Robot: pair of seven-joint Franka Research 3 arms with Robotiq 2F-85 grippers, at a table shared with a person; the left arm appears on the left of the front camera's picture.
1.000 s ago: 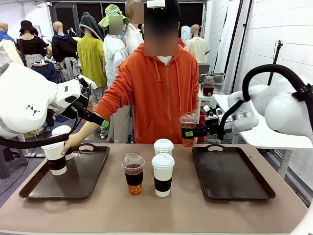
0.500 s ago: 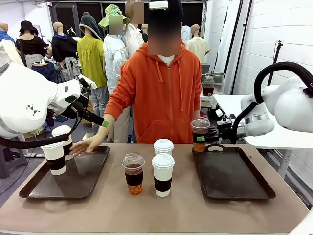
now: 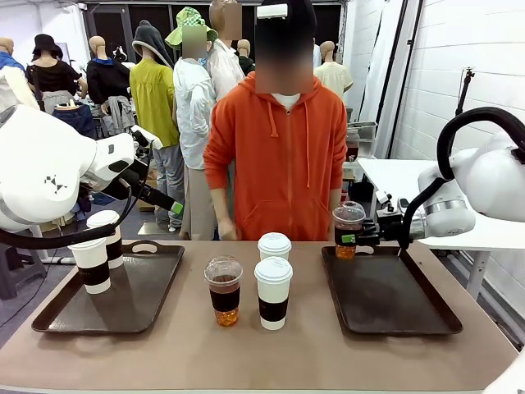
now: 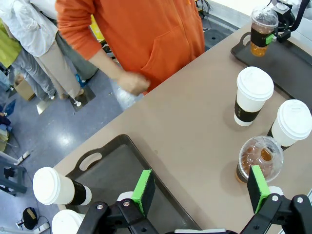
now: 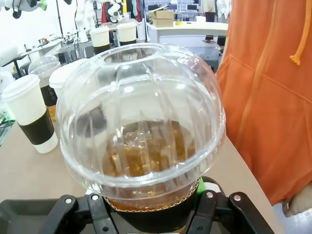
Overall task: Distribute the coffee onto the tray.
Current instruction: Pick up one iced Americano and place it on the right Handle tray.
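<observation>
1. My right hand (image 3: 354,238) is clamped round the waist of the clear plastic dome-lidded cup of amber drink (image 3: 348,222). The cup is upright, at the far left corner of the dark brown right tray (image 3: 410,320); I cannot tell whether its base touches.
2. The set-down looks more rightward than downward. The tray's rim and handle are just beside the cup, with bare tray toward me and rightward.
3. My left hand (image 4: 200,189) hangs wide open and empty over the dark brown left tray (image 3: 49,316), which carries two black-banded white paper cups (image 3: 92,264).
4. Two more white lidded cups (image 3: 273,293) and a second clear cup (image 3: 224,291) stand mid-tabletop, likelier nearer my left hand.

Right pincer (image 3: 348,238) clamped (arm outstretched), left pincer (image 4: 201,191) agape.
</observation>
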